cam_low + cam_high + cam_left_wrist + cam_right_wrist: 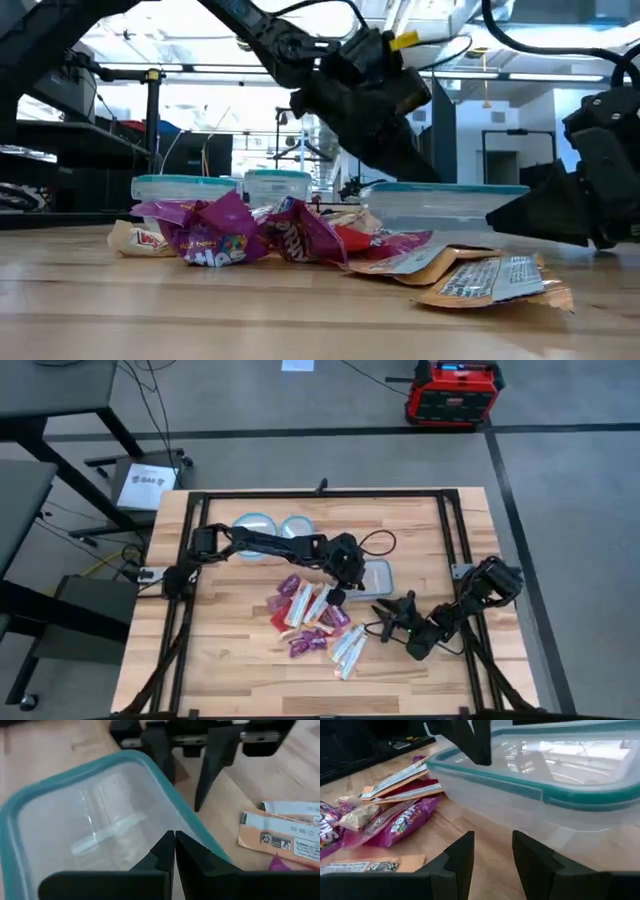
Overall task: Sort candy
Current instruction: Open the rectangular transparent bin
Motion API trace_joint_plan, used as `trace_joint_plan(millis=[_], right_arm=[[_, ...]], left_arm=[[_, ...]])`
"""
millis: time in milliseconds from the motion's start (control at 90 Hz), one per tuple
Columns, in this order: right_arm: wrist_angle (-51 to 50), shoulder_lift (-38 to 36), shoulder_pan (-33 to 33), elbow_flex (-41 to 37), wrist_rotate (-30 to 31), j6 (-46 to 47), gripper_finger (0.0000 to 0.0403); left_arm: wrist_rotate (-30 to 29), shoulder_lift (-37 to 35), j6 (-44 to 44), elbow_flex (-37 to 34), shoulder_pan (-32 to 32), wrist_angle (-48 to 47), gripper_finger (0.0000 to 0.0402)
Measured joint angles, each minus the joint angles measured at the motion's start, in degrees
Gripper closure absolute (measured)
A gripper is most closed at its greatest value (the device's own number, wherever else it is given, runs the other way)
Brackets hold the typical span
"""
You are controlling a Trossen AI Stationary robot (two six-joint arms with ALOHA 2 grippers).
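Candy (312, 622): lying heaped at centre frame.
Left gripper (338, 596): I'm hovering closed, empty, by the box (378, 576).
Right gripper (385, 615): I'm waiting open, lower right.

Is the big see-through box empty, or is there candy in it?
Empty. The left wrist view looks down into the box and shows only bare clear plastic; the candy lies on the table beside it.

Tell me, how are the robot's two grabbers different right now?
The left gripper has its fingers pinched shut; the right gripper has its fingers apart. The left hangs over the rectangular container; the right sits low beside it. Both are dark, and neither holds candy.
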Motion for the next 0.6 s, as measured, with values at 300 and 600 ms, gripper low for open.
trace_joint_plan(millis=[300, 600], right_arm=[[0.02, -7.12, 3.74, -6.2, -3.31, 3.29, 0.0283], [2.69, -9.17, 2.31, -7.29, -9.32, -0.19, 0.0283]], left_arm=[[7.46, 0.01, 4.41, -0.04, 0.66, -2.27, 0.0402], [8.4, 0.01, 4.98, -0.07, 0.24, -0.16, 0.0402]])
